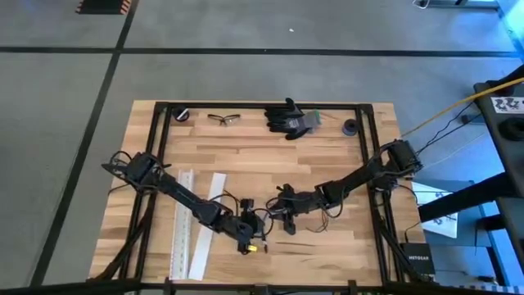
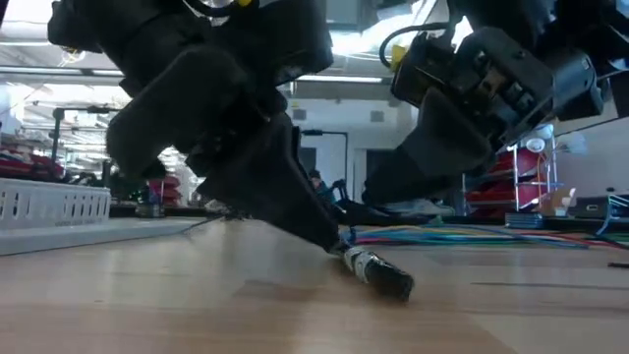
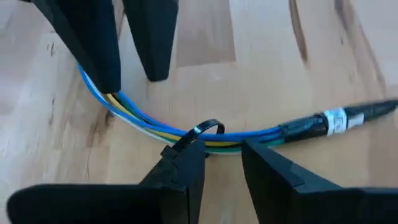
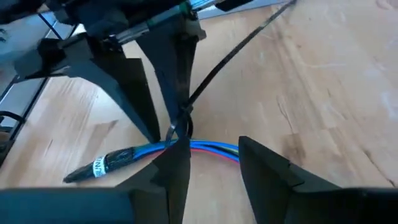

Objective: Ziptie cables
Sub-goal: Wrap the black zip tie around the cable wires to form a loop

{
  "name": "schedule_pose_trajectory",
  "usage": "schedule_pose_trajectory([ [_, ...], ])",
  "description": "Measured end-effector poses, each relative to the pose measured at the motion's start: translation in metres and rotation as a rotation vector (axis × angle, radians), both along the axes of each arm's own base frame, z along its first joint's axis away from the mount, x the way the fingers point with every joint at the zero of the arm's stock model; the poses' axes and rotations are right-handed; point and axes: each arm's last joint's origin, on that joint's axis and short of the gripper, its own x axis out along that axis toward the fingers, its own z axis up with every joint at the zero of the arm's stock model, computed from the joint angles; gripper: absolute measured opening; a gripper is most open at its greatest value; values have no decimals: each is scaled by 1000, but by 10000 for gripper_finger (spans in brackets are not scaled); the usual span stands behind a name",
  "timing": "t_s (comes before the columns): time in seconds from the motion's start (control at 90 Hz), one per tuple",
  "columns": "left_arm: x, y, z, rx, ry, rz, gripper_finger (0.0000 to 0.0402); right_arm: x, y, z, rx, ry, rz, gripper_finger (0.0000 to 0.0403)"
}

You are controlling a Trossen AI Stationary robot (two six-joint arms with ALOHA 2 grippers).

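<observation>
Spread apart on the left gripper (image 3: pixel 224 149), both fingertips down on the wood just beside the cables (image 3: pixel 143 121), nothing clamped between. Against the tip of one finger and touching the cables, a small loop of black zip tie (image 3: pixel 208 127), standing up over the blue, yellow, white and green wires. In the right wrist view, a long tail of that tie rising steeply away from the bundle.

Spread apart too on the right gripper (image 4: pixel 214 146), facing the left one across the cables. Both fingertips held above the cables, touching neither wires nor wood. Gripping nothing.

Lying in a shallow curve on the table (image 1: pixel 327 156) between the two grippers, wires side by side. At one end of the cables, past the loop, a black sleeve with a white label (image 3: pixel 336 119), flat on the wood.

Well apart from the cables, on the left arm's side, two long white channel strips (image 1: pixel 192 221). Far from the cables, along the table's far edge, safety glasses (image 1: pixel 223 119) and a dark glove (image 1: pixel 291 119). Behind the black sleeve in the low view, the flat spread of the cables' own coloured wires (image 2: pixel 462 234) on the tabletop.
</observation>
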Motion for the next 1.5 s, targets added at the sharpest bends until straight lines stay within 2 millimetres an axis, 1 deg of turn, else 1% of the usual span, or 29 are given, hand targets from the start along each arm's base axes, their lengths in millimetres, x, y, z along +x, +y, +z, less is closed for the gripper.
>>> schedule_pose_trajectory([
  [0.122,-1,0,-1,-6,7,10,89,0,0,0,0,-1,0,122],
  [0.289,-8,-4,0,70,64,-54,89,0,0,0,-15,-3,10,122],
  [0.356,-12,-5,7,76,77,-67,89,0,0,0,-19,-4,12,122],
  [0.467,-17,-5,25,37,56,-47,89,0,0,0,-19,-4,13,122],
  [0.511,-21,-5,27,24,75,-24,89,0,0,0,-20,-4,13,122],
  [0.567,-23,-4,23,11,99,6,89,0,0,0,-21,-5,14,122],
  [0.633,-26,-2,11,-15,106,39,89,0,0,0,-22,-5,14,122],
  [0.833,-29,8,-10,-104,-24,166,89,0,0,0,-26,-5,17,122],
  [1.0,-25,13,-17,-176,-125,203,89,0,0,0,-39,-9,24,122],
  [1.189,-20,15,-26,-189,-164,226,87,0,0,0,-41,-13,25,122],
  [1.289,-20,15,-29,-176,-167,240,67,0,0,0,-43,-12,25,122],
  [1.444,-18,15,-28,-146,-189,221,11,0,0,0,-47,-13,20,122],
  [1.5,-18,15,-28,-133,-189,209,5,0,-1,0,-55,-16,9,122],
])
